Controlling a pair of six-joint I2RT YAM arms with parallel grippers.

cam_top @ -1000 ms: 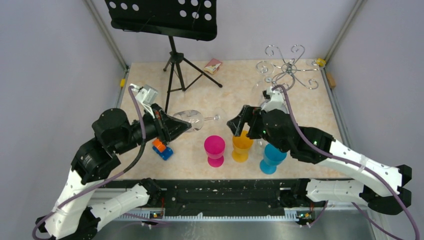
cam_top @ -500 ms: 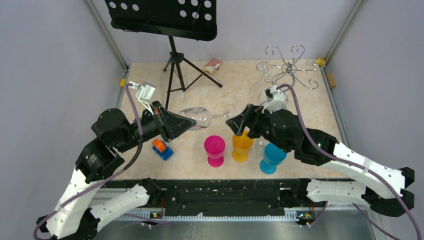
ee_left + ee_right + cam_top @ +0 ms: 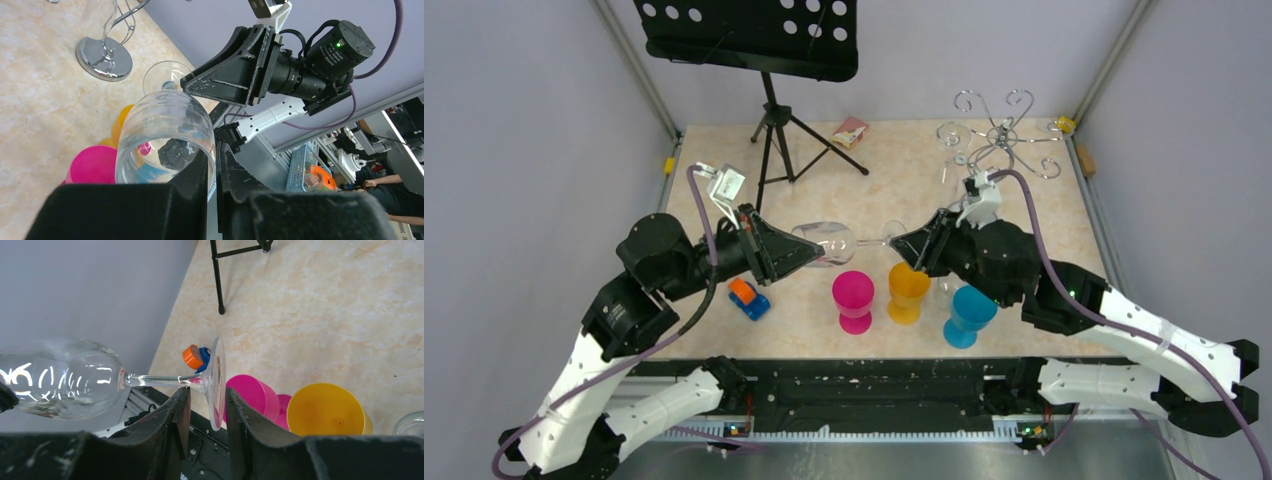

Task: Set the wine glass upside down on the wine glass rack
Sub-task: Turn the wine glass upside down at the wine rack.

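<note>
The clear wine glass (image 3: 826, 240) lies horizontal in the air above the table, foot pointing right. My left gripper (image 3: 809, 252) is shut on the bowl's rim (image 3: 165, 125), one finger inside the bowl and one outside. My right gripper (image 3: 206, 392) faces it with its fingers on either side of the round foot (image 3: 217, 382). The jaws stand narrow, a small gap still showing beside the foot. The chrome wine glass rack (image 3: 1002, 135) stands at the back right, its mirror base (image 3: 104, 59) showing in the left wrist view.
Pink (image 3: 854, 295), yellow (image 3: 908, 290) and blue (image 3: 969, 312) cups stand in a row under the glass. An orange-and-blue toy (image 3: 747, 296) lies front left. A black music stand (image 3: 769, 40) and a small box (image 3: 850, 131) are at the back.
The left arm carried the glass rightward. The foot came into the right gripper and its jaws narrowed from wide open to close around it.
</note>
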